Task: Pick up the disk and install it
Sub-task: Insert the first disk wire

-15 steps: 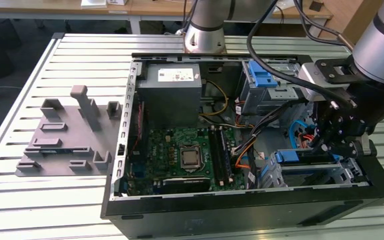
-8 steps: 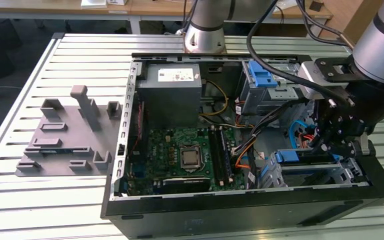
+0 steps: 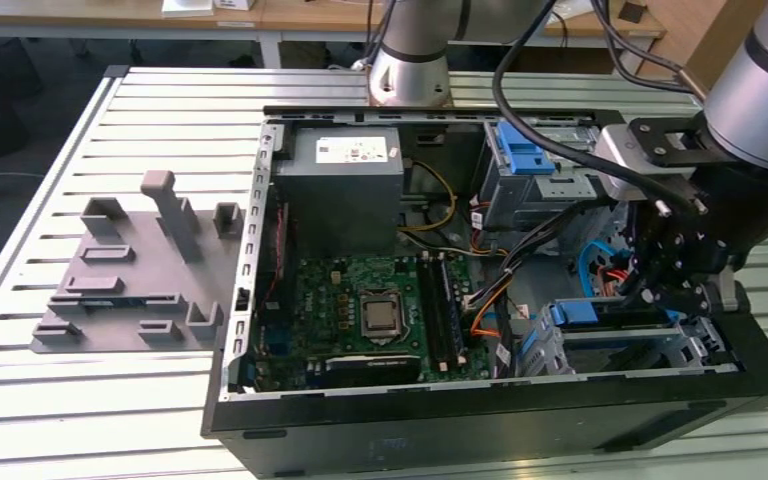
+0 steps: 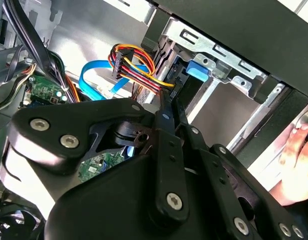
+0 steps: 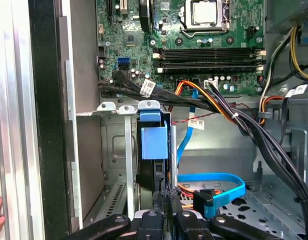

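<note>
The disk [image 5: 154, 142] stands on edge in a slot of the silver drive cage [image 5: 106, 150] at the case's front corner, its blue carrier bracket facing out. In the exterior view the disk [image 3: 582, 313] lies low on the exterior view's right, with my gripper [image 3: 651, 295] reaching down into the case just beside it. In both wrist views the black fingers run close together. My gripper [image 5: 166, 197] meets the disk's outer end, and the gripper tips [image 4: 169, 100] stop just short of the blue tab of the disk [image 4: 198, 70]. Something is most likely pinched between the fingers.
Bundled power cables [image 5: 234, 120] and a blue flat cable [image 5: 214, 180] crowd the space beside the cage. The motherboard [image 3: 371, 300], a grey metal box [image 3: 344, 190] and an upper cage with a blue latch [image 3: 531, 160] lie deeper in. A grey fixture [image 3: 131, 280] sits outside. A hand [image 4: 294, 160] rests beside the case.
</note>
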